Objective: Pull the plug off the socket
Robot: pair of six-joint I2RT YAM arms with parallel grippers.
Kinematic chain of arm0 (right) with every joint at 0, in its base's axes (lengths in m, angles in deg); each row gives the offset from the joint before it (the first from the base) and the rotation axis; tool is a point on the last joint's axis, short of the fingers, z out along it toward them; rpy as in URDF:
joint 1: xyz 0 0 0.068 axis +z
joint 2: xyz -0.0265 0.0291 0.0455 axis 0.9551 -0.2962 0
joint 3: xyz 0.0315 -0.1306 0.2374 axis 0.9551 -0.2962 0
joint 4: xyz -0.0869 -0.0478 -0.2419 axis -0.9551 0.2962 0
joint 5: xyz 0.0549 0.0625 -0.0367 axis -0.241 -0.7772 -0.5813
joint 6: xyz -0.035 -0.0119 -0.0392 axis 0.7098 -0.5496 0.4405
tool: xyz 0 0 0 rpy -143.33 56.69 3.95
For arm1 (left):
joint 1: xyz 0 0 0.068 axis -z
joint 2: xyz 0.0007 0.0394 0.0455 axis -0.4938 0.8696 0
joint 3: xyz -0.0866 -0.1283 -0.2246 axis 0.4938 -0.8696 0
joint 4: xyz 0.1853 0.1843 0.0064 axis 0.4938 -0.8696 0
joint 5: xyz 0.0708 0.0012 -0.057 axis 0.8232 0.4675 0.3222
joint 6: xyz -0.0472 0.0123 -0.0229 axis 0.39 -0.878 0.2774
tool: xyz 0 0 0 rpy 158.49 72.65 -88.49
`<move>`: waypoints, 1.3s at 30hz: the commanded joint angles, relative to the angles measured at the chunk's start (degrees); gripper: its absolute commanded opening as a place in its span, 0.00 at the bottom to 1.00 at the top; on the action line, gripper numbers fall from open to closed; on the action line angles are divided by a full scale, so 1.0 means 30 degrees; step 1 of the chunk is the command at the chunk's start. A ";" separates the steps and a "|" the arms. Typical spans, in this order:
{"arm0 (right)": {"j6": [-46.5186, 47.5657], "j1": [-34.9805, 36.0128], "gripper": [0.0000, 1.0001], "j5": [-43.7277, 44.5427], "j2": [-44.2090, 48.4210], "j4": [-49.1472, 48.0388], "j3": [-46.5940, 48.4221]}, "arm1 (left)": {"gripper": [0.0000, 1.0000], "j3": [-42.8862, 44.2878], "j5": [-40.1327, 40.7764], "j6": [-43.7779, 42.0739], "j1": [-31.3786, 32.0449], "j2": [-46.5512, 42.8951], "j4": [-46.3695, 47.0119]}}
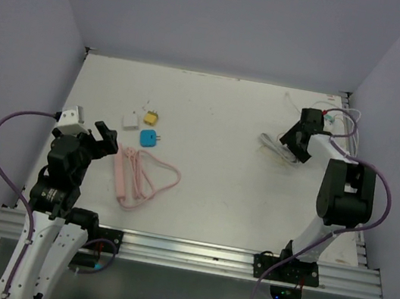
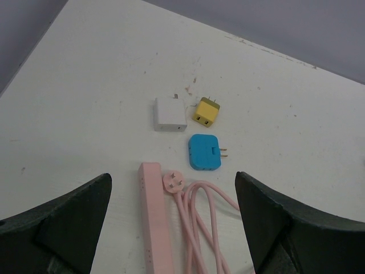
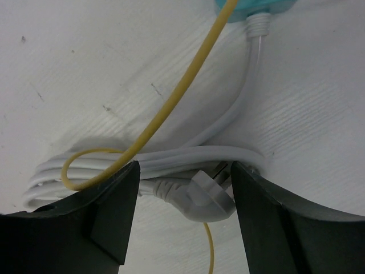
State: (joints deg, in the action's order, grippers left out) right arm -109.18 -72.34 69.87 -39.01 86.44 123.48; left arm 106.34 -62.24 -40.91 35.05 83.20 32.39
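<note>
A pink power strip (image 2: 155,222) lies on the white table with its pink cable coiled beside it and its own pink plug (image 2: 173,181) lying loose, prongs up. My left gripper (image 2: 174,228) is open well above and near it; it also shows in the top view (image 1: 107,138). My right gripper (image 3: 185,217) is open, its fingers on either side of a white plug (image 3: 205,197) on a coiled white cable (image 3: 171,157). A teal socket body (image 3: 251,7) sits at the top edge. In the top view the right gripper (image 1: 291,148) hovers over the white coil (image 1: 271,145).
A white adapter (image 2: 170,113), a yellow adapter (image 2: 206,111) and a blue adapter (image 2: 204,152) lie beyond the pink strip. A thin yellow wire (image 3: 171,103) loops over the white cable. A white part of my left arm sits at the table's left edge.
</note>
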 commanded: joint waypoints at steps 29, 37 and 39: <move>0.1600 1.3791 0.02 -0.3481 0.6585 0.1688 -0.7654 | 0.92 -0.0161 0.0147 -0.0036 0.0175 -0.0121 0.0631; 0.1335 1.6878 0.15 -0.4156 1.0012 0.3321 -0.9998 | 0.92 -0.0131 0.0176 -0.0007 0.0145 0.0143 0.0572; 0.1365 1.6967 0.18 -0.4127 1.1212 0.4233 -1.0233 | 0.92 -0.0160 0.0118 -0.0007 0.0145 0.0259 0.0601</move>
State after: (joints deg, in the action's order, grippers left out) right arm -104.04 -21.87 60.91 -9.57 90.54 94.59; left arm 106.32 -62.24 -40.88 35.31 83.46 32.44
